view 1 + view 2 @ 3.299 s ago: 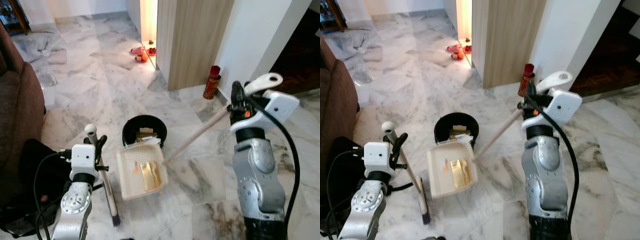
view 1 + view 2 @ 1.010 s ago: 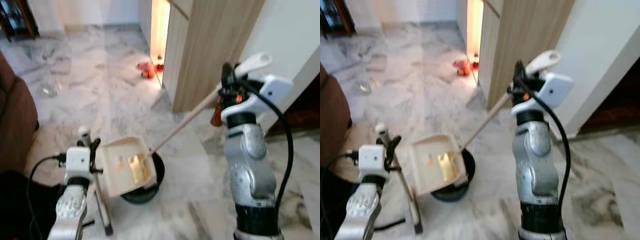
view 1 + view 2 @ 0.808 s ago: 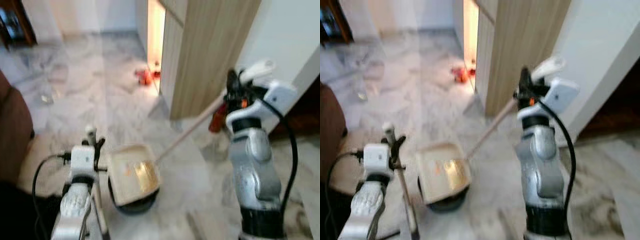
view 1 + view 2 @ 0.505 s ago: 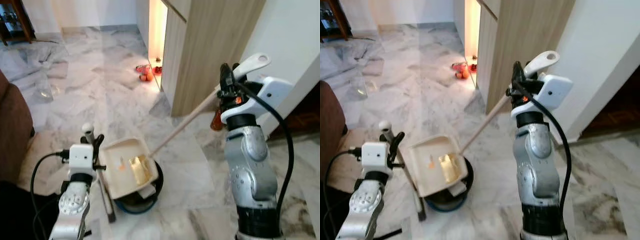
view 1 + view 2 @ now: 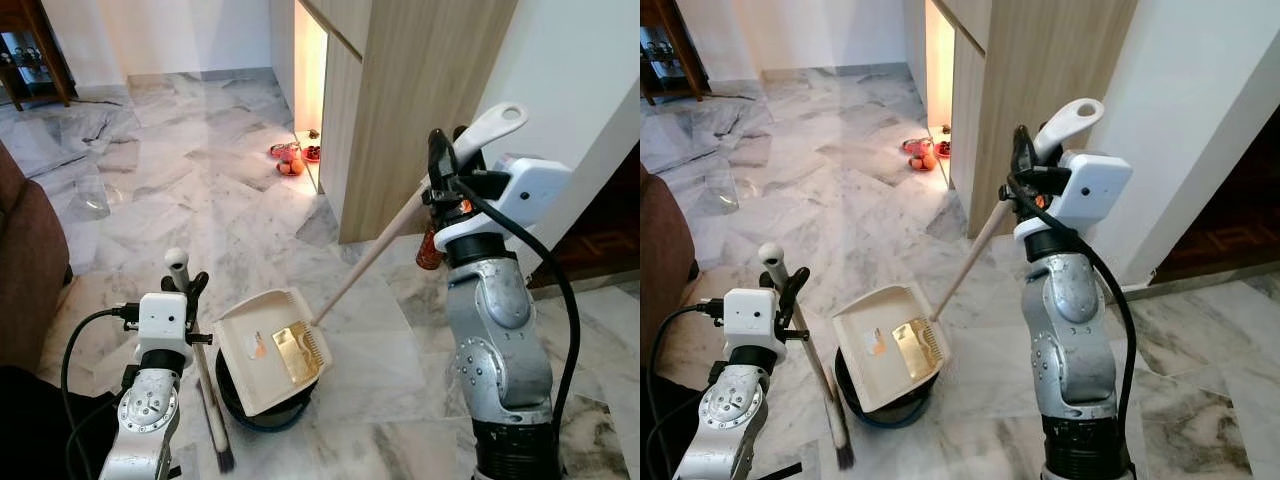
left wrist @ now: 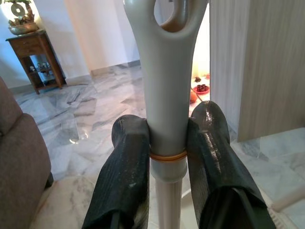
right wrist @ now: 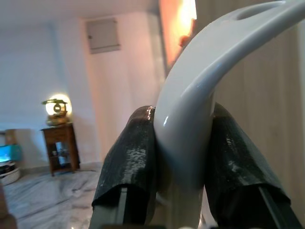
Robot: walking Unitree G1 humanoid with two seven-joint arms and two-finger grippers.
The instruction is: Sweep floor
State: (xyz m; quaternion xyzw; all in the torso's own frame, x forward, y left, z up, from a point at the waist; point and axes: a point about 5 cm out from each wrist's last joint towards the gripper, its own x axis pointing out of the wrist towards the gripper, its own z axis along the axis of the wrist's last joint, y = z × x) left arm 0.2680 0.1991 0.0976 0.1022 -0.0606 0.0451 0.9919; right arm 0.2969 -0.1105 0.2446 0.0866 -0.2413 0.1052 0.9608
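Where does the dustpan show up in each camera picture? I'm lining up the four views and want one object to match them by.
Left eye view: dustpan low, left of centre, over the black bin.
Right eye view: dustpan left of centre, same bin under it.
Left wrist view: pan's edge and handle partly seen at lower right; broom handle between fingers.
Right wrist view: the dustpan's white handle top in the grip.
Shared landmark: wooden cabinet.

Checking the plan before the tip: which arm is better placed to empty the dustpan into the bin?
Right. The right claw is shut on the long handle of the cream plastic dustpan, which hangs over the round black bin with litter inside. The left claw grips only the broom's white handle.
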